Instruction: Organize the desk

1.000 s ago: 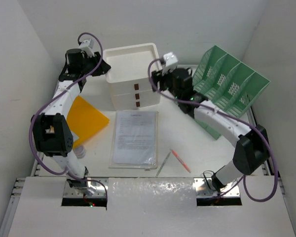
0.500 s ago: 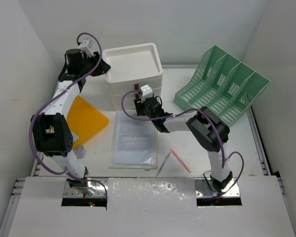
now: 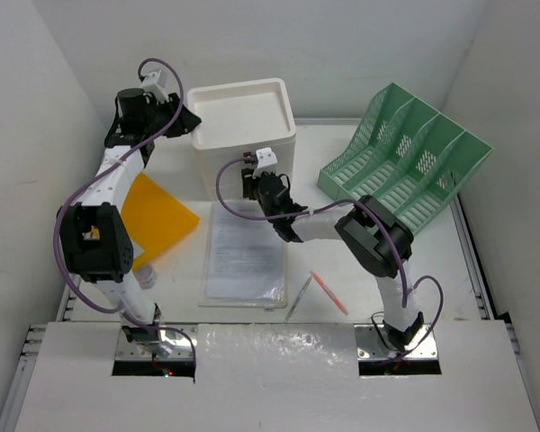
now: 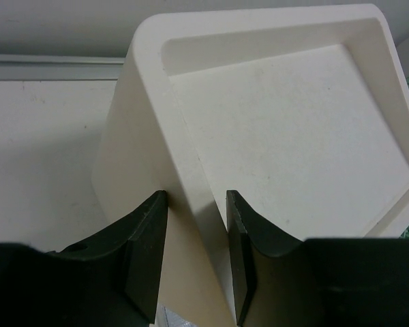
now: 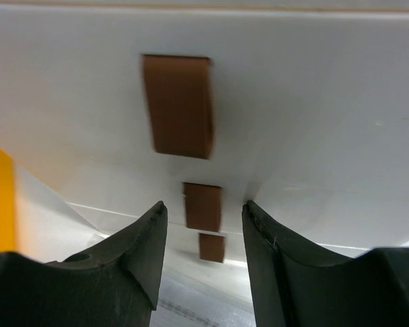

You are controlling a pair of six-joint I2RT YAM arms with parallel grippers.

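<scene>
Right claw (image 5: pixel 204 204) swung from 2 o'clock to drawer box (image 3: pixel 243 112) front, spread.
Left claw (image 4: pixel 196 197) clamps its corner; drawer pull likely next.

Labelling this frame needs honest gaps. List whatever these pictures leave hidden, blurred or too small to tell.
- Top view: the print on the paper sheet is too small to read.
- Top view: the right gripper covers much of the drawer box front.
- Right wrist view: the brown handles are blurred at close range.
- Left wrist view: the left gripper straddles the box corner; whether its fingers press it is unclear.
</scene>
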